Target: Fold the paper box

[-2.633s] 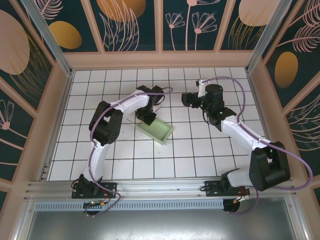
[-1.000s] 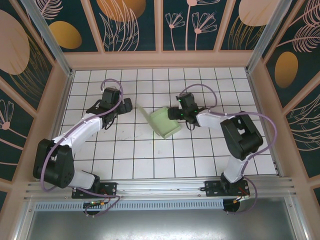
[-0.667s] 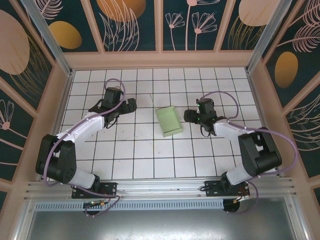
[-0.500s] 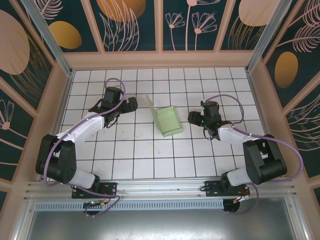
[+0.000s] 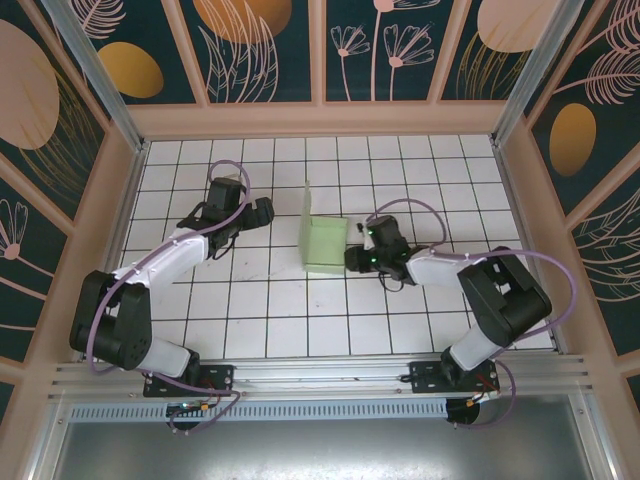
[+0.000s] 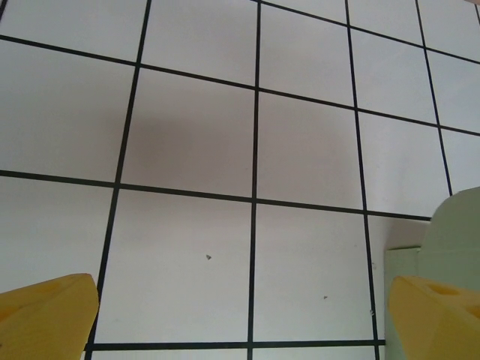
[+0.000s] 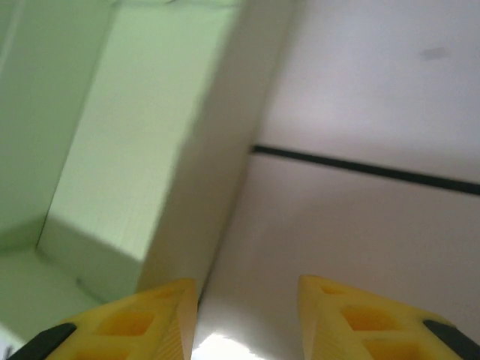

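– Paper box (image 5: pixel 325 245), where is it?
– Mid tabletop (image 5: pixel 250 320), an open tray, with one flap upright on the side toward the left arm.
– Right tool (image 5: pixel 352 258)?
– At the box's right wall, jaws part-way apart, nothing clamped.
– Left tool (image 5: pixel 258 212)?
– Apart from the box, spread wide, empty.

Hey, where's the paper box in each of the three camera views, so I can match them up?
Top external: paper box at centre, one flap raised.
Left wrist: paper box at the lower right edge.
Right wrist: paper box close up across the left half.
Shared landmark: black grid lines on the white table.
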Tool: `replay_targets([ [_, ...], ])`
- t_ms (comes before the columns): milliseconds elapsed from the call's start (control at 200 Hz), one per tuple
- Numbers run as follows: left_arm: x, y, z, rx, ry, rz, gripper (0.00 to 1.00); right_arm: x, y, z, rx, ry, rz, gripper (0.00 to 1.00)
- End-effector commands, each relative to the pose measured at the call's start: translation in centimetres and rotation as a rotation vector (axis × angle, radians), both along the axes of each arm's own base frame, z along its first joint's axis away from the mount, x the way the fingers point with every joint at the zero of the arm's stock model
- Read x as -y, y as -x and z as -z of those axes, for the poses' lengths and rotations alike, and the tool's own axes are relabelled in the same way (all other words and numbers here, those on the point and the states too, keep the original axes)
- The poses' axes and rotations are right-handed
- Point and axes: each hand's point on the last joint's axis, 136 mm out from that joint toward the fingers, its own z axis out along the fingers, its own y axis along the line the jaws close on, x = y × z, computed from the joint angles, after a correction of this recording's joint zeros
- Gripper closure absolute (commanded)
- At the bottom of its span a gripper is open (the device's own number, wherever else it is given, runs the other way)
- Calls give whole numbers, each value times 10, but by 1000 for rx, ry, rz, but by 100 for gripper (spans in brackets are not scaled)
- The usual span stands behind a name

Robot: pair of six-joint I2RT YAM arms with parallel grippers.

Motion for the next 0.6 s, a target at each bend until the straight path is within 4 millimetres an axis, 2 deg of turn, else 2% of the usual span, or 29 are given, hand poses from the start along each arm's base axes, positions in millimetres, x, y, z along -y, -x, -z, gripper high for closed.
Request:
replay_targets([
  [0, -17, 5, -12, 22, -27, -69, 1, -45, 9, -12, 36, -51, -134, 59],
  [55, -25, 9, -13, 19, -48, -101, 1, -60, 13, -17, 60, -47, -181, 56],
  [110, -34, 13, -15, 19, -61, -129, 1, -67, 14, -23, 95, -40, -203, 53],
  [190, -44, 18, -19, 28, -64, -163, 1, -63, 11, -37, 154, -49, -209, 48],
  [290, -48, 24, -21, 43, -47, -176, 2, -49, 8, -51, 229, -15, -249, 43],
  [380, -45, 26, -16, 40, -28, -162, 2, -33, -8, -61, 290, 54, -249, 39],
  [455, -41, 27, -12, 35, -14, -143, 1, -21, -30, -70, 348, 123, -221, 38],
  [591, -30, 26, -12, 48, 18, -91, 2, -17, -63, -76, 392, 169, -242, 37],
])
